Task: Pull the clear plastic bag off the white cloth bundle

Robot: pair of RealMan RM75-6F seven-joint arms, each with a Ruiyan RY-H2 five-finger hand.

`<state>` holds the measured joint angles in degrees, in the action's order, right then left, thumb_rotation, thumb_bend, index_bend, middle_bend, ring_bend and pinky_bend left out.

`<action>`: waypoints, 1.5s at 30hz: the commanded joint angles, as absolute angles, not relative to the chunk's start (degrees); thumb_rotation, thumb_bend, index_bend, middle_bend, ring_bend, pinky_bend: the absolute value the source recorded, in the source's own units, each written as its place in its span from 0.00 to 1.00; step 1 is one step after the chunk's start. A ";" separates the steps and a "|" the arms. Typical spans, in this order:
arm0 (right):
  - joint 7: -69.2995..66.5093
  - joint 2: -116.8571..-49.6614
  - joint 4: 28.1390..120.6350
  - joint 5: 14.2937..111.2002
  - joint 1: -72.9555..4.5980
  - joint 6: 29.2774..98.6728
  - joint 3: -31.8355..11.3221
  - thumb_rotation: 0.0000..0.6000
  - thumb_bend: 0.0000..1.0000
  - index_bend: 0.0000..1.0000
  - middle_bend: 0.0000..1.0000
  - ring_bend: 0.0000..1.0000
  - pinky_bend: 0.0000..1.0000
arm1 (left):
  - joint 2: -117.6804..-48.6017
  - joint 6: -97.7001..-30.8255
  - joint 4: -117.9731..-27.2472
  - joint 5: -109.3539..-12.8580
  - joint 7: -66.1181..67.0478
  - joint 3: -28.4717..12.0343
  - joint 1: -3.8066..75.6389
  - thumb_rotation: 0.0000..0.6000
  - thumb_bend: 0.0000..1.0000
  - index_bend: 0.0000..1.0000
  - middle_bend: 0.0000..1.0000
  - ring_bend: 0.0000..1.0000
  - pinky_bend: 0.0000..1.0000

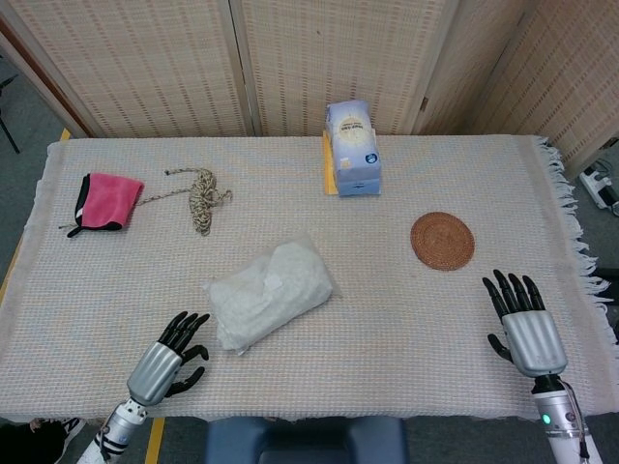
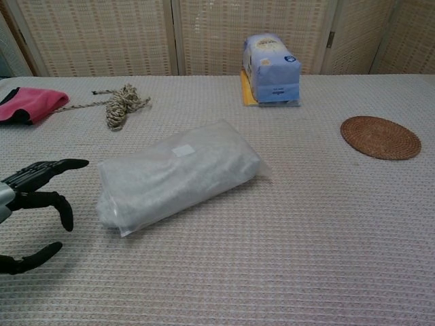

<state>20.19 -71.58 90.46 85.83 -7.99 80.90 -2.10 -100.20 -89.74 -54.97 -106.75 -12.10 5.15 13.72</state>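
Note:
The white cloth bundle sealed in its clear plastic bag (image 1: 269, 294) (image 2: 175, 175) lies slantwise in the middle of the table. My left hand (image 1: 167, 358) (image 2: 30, 204) hovers open just left of the bag's near end, fingers spread and pointing toward it, not touching. My right hand (image 1: 523, 324) is open with fingers straight, far off at the table's right front, seen only in the head view.
A round woven coaster (image 1: 442, 240) lies right of the bundle. A blue tissue pack (image 1: 352, 147) stands at the back centre. A coiled rope (image 1: 202, 198) and a pink cloth (image 1: 101, 201) sit at the back left. The woven tablecloth (image 1: 406, 329) ends in a fringe on the right.

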 commanded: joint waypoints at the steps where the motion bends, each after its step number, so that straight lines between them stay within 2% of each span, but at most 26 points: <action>1: 20.24 -71.59 90.46 85.74 -8.02 80.78 -2.10 1.00 0.19 0.01 0.00 0.00 0.00 | -102.09 -90.43 -52.98 -107.05 -12.06 5.31 14.28 1.00 0.42 0.53 0.08 0.00 0.00; 8: 20.26 -71.41 90.69 85.51 -8.20 80.21 -2.03 1.00 0.19 0.01 0.00 0.00 0.00 | -106.67 -89.96 -47.60 -105.46 -12.98 4.05 15.85 1.00 0.41 0.50 0.07 0.00 0.00; 14: 20.18 -71.25 90.74 85.08 -8.30 79.98 -2.22 1.00 0.19 0.02 0.00 0.00 0.00 | -109.33 -90.72 -43.92 -104.50 -13.16 3.23 16.97 1.00 0.36 0.50 0.07 0.00 0.00; 29: 20.98 -70.92 91.24 84.52 -8.47 79.17 -1.96 1.00 0.19 0.01 0.00 0.00 0.00 | -113.27 -92.79 -37.15 -103.80 -16.34 3.99 18.67 1.00 0.33 0.52 0.09 0.00 0.00; 37: 21.63 -71.12 91.28 84.08 -8.60 78.92 -2.04 1.00 0.19 0.01 0.00 0.00 0.00 | -115.16 -93.45 -33.81 -103.08 -18.91 3.99 19.81 1.00 0.34 0.57 0.11 0.00 0.00; 45: 21.55 -71.01 91.37 83.90 -8.60 79.00 -2.13 1.00 0.19 0.02 0.00 0.00 0.00 | -116.47 -92.45 -31.33 -101.95 -20.07 3.95 20.81 1.00 0.40 0.59 0.12 0.00 0.00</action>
<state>21.54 -71.02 91.37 83.90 -8.60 79.00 -2.13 -116.40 -92.49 -31.39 -102.01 -20.01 3.96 20.74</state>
